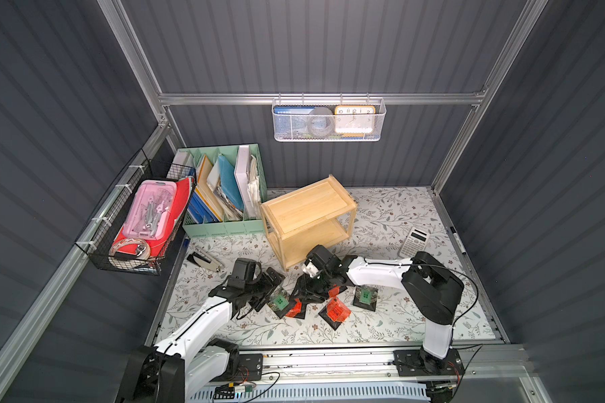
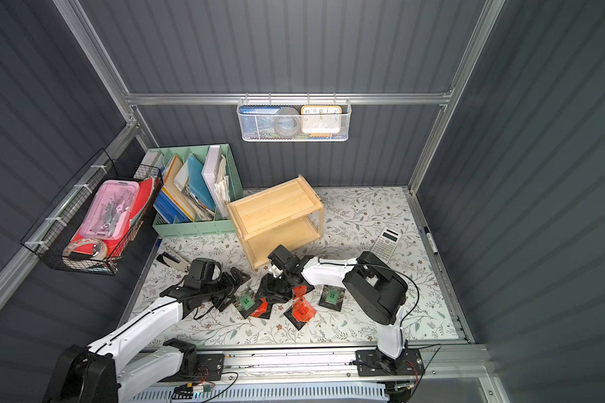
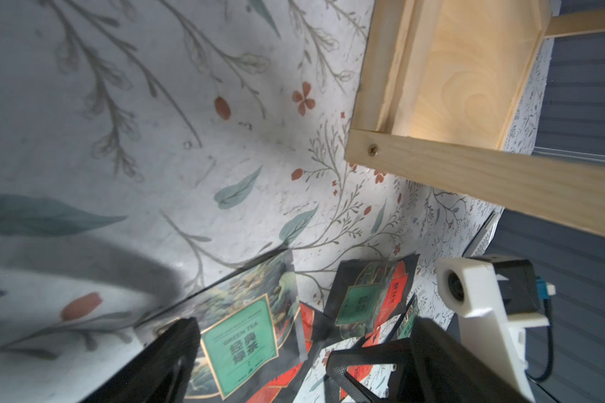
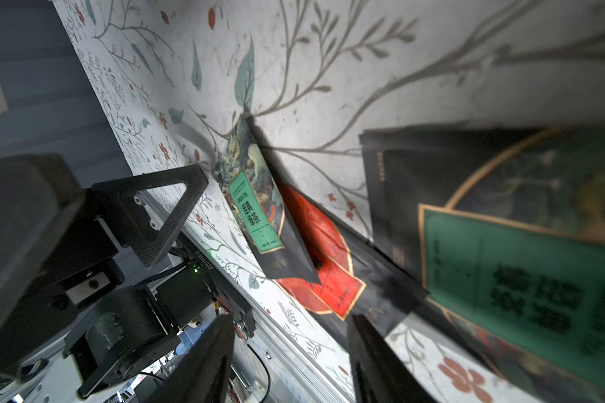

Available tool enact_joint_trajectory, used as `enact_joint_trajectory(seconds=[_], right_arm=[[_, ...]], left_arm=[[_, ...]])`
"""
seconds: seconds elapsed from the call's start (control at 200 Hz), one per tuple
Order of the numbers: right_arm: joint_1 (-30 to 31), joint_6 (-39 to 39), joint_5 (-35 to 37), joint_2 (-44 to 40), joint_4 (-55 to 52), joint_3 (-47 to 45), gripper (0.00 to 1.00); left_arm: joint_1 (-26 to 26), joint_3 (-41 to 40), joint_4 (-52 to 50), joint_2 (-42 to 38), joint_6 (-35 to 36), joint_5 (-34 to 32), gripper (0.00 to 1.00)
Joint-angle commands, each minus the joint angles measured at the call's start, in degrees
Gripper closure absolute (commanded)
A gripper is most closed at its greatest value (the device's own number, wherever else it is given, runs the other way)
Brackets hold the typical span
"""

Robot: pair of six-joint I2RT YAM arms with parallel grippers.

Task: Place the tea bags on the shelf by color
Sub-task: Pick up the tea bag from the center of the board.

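Tea bags [image 1: 337, 312] in a loose cluster on the floral mat [image 1: 381, 216], front centre, none on the wooden shelf [image 1: 304, 209]. At the cluster's left a green-label packet [image 1: 279, 300] overlaps an orange-red packet [image 1: 296, 308], edge over edge. The front orange-red packet [image 2: 303, 310] lies apart, one corner toward the front rail. The lone green packet [image 1: 365, 296] lies flat by itself beside the right arm. A third orange-red packet [image 1: 334, 291] shows partly under the right gripper [image 1: 308, 293]. The right wrist view shows another green label [image 4: 524, 286] close below that gripper, blurred.

Left gripper [image 3: 259, 345]: jaws at full spread, straddling the green-label packet from above, holding nothing. Right gripper: jaws partly apart, low over the overlapping packets, nothing seen clamped between them.

Shelf set askew, its upper and lower boards bare wood with raised rims. Its back corner stands just beside the mint-green file organizer [image 1: 224, 195], and its front post is near the right wrist.

Open mat lies to the right of the shelf as far as the calculator [image 1: 413, 242], and along the front strip between the cluster and the aluminium rail [image 1: 329, 356]. A stapler [image 1: 205, 260] lies near the mat's left edge, just beside the left wrist. A marker pen [image 1: 457, 240] rests on the right side rail.
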Motion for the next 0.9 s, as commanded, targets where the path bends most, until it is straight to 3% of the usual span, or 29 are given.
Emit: enact_joint_trajectory(seconds=[0.0,0.895], right_arm=[[0.70,1.35,-0.57,0.22,1.32,-0.77,0.43],[2.24,6.08,0.36,3.25,5.83,-2.53,0.49]], left_arm=[[-0.26,-0.77,-2.07,-1.30,-0.88,0.78,0.00],[-0.68,-4.82,-2.07,-3.28,-3.13,5.89,0.00]])
